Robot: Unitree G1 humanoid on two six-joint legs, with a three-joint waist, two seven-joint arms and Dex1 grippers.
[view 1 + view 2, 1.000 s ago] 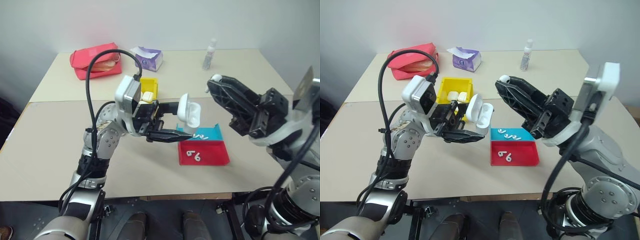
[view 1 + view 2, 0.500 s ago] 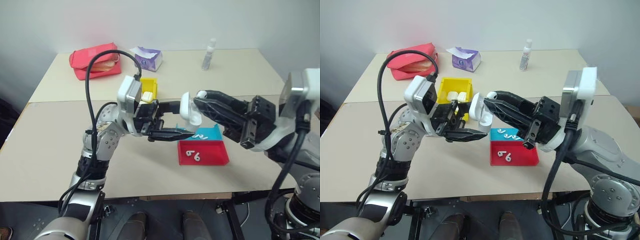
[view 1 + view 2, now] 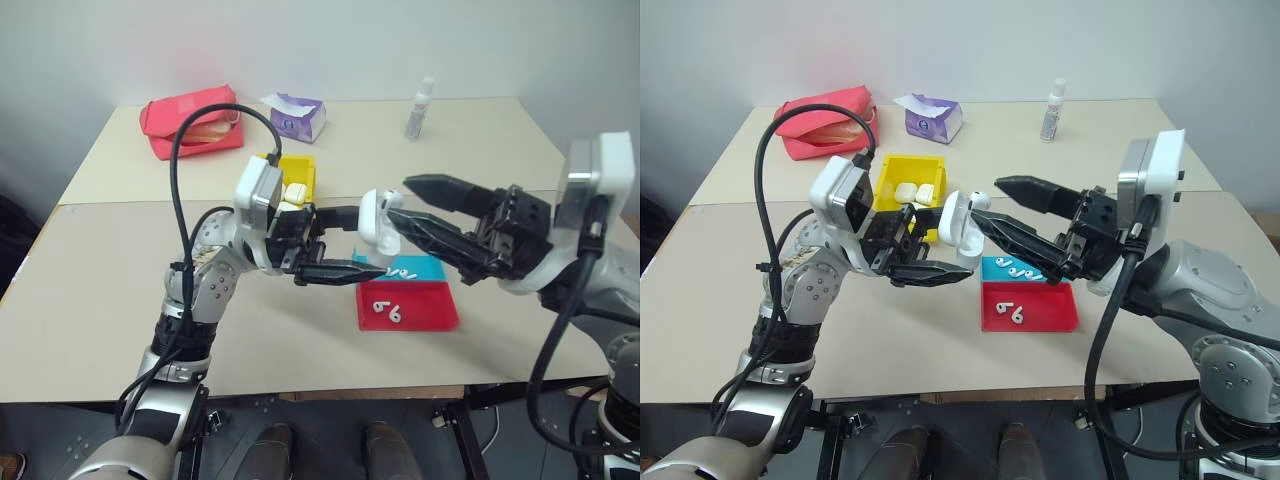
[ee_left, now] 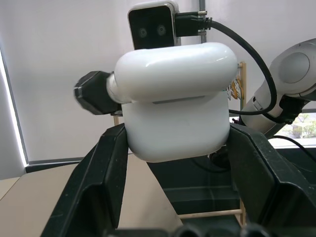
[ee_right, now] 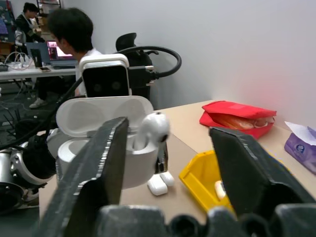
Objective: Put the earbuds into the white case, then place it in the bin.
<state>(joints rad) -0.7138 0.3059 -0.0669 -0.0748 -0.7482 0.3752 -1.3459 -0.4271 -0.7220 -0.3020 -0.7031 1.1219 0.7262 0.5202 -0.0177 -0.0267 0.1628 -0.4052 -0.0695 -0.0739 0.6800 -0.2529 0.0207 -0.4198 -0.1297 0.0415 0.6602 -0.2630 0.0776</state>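
Holding the white case lid-up over the table, left gripper stayed out of it, clenched on the base. Right gripper spread wide, one earbud only partly in its slot. More earbuds waiting in trays; bin step not reached.

Beige bench, two tops butted along a seam, pushed against a plain white wall. Dark floor under the front edge. Right wrist view: office behind, a person seated at a desk with a laptop, black chair nearby.
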